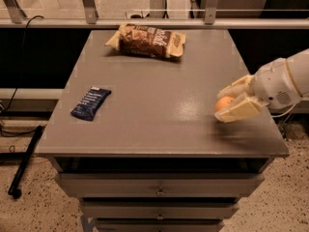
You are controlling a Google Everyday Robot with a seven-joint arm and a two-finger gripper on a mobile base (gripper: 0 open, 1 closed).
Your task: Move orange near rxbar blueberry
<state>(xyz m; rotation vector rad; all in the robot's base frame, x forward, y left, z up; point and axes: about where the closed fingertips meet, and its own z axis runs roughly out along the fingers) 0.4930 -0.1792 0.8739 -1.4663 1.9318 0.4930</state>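
— Fruit count?
— One small round bright orange (224,102), clasped by the cream two-finger gripper (225,106) over the grey table's (159,124) right edge.
— Bars?
— One flat navy-blue rxbar blueberry wrapper (91,103), well apart at the left; one brown crinkly snack bag (147,41).

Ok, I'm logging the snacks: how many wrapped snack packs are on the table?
2. The rxbar blueberry lies near the left edge; the brown snack bag lies at the back. The gripper, at the right edge, holds the orange. None looks hidden.
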